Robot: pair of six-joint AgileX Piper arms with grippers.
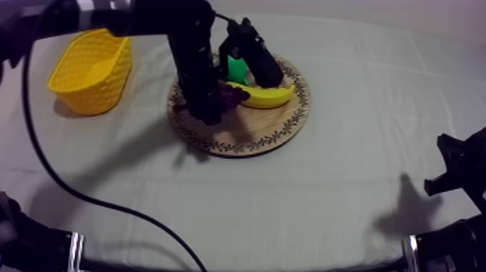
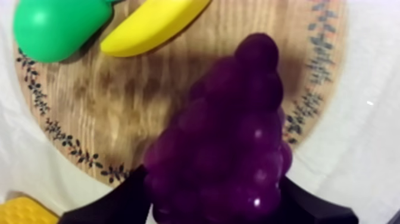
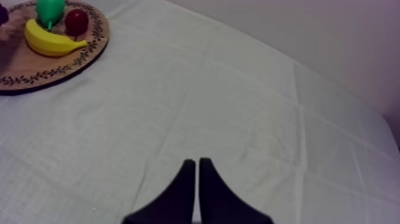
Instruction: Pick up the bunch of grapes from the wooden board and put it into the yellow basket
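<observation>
Grapes: bunch of grapes (image 2: 229,149) sits between the black fingers (image 2: 113,205) of the left gripper (image 2: 215,192), over the left part of the wooden board (image 1: 253,137), near its rim.
Left jaws: clamped on the bunch, one finger at each side.
Right gripper (image 3: 197,162): jaws together on nothing, low by the table's right edge.
Neighbours: banana (image 2: 152,24), pear (image 2: 56,27) and small red fruit (image 3: 76,22) lie toward the board's far edge, apart from the bunch.
Basket: yellow basket (image 1: 90,69) stands at the table's far left corner, well apart from the board.
Step judged: bunch gripped; carry to basket not yet done.
Risk: the rounded, knobbly surface gives the fingers little contact, so the bunch may slip in transit. A low approach could strike the basket's rim and shift it.
</observation>
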